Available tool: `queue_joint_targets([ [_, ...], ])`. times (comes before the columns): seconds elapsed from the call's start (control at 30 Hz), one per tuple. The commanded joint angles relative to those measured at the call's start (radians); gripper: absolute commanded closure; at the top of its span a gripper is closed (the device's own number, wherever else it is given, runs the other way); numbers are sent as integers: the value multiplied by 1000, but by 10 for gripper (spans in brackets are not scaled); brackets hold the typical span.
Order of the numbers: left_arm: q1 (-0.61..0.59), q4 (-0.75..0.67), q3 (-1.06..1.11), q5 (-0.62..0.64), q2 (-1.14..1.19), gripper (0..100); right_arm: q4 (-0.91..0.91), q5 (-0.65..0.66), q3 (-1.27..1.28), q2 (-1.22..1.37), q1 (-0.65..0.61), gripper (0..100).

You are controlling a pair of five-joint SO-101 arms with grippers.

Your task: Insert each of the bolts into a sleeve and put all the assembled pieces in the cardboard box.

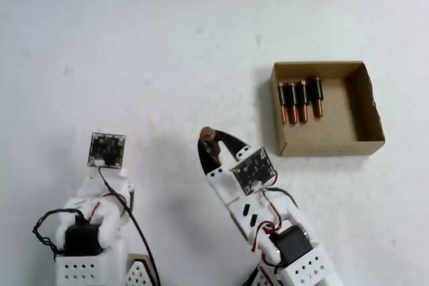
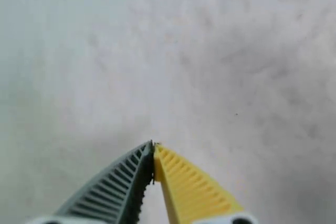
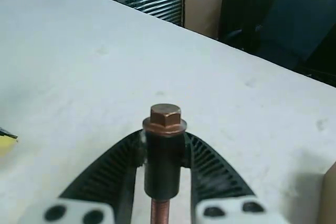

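At the left, the left arm (image 1: 90, 229) sits near the table's (image 1: 167, 51) front edge, its jaws closed on nothing, tips pressed together just above the bare surface. Toward the middle, the right arm (image 1: 268, 219) reaches forward; its jaws grip a black sleeve (image 3: 164, 166) with a copper bolt (image 3: 165, 117) through it, held upright with the hex head on top. To the right, the box (image 1: 328, 145) stands open, just beside that arm, with four assembled pieces (image 1: 300, 100) lying side by side against its far wall.
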Motion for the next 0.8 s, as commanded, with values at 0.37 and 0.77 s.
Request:
queue_joint_targets([
  [0.37, 70, -23, 57, 17, 1, 978, 1, -2, 8, -13, 5, 981],
  [0.77, 185, -9, 57, 94, 2, 978, 10, 0, 8, -10, 7, 981],
])
